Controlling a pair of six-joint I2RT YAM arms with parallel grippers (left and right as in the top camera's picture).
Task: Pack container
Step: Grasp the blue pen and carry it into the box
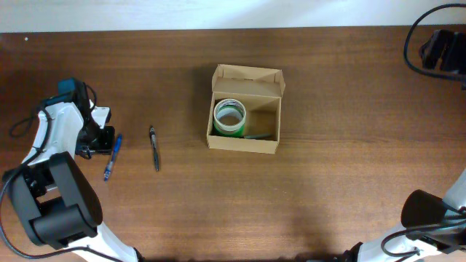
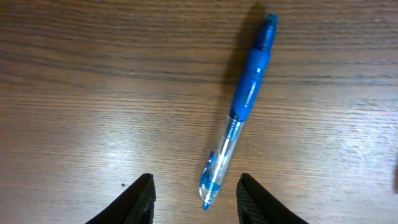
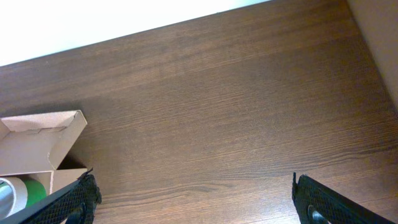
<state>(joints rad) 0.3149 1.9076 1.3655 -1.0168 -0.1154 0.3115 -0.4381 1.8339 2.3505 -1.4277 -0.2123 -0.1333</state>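
The container (image 1: 244, 144) is a tan cardboard box at the table's middle, with its lid flap open toward the back. A green-and-white tape roll (image 1: 229, 116) lies inside it, with a dark thin item beside it. The box also shows in the right wrist view (image 3: 43, 134). A blue pen (image 1: 111, 156) lies at the left, and a black pen (image 1: 153, 148) lies right of it. My left gripper (image 2: 196, 200) is open low over the table, the blue pen's (image 2: 245, 99) end between its fingertips, not gripped. My right gripper (image 3: 196, 202) is open and empty, high at the far right.
The left arm's base (image 1: 51, 204) fills the front left corner. The right arm (image 1: 444, 47) and its cables sit at the right edge. The table's far edge meets a white wall (image 3: 93, 25).
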